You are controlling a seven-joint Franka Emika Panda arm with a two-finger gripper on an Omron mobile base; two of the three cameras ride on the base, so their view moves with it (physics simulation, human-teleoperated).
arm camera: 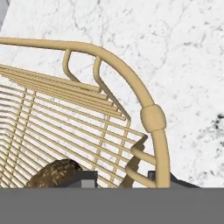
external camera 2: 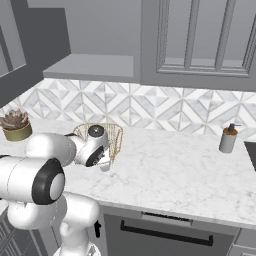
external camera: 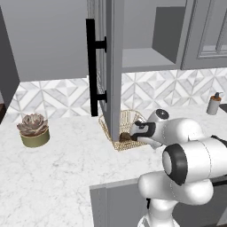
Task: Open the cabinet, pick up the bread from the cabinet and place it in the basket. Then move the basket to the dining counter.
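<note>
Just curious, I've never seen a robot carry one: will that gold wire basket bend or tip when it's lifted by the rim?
The basket probably stays stiff: its rim looks thick. Open mesh suggests it's light. Gripped at one edge by the end effector, it may tilt, and the round bread inside could roll.

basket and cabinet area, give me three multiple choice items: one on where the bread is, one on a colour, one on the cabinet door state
1. Where is the bread?
A. on the cabinet shelf
B. inside the basket
C. beside the succulent

2. What colour is the basket's wire?
A. gold
B. black
C. white

3. How does the cabinet door stand?
A. shut
B. swung open
C. taken off

Answers: 1 B, the hand view shows the brown roll lying behind the basket's wires. 2 A, rim and mesh are gold in all views. 3 B, the left base view shows the door edge-on with its black handle, the shelf behind it uncovered.
</note>
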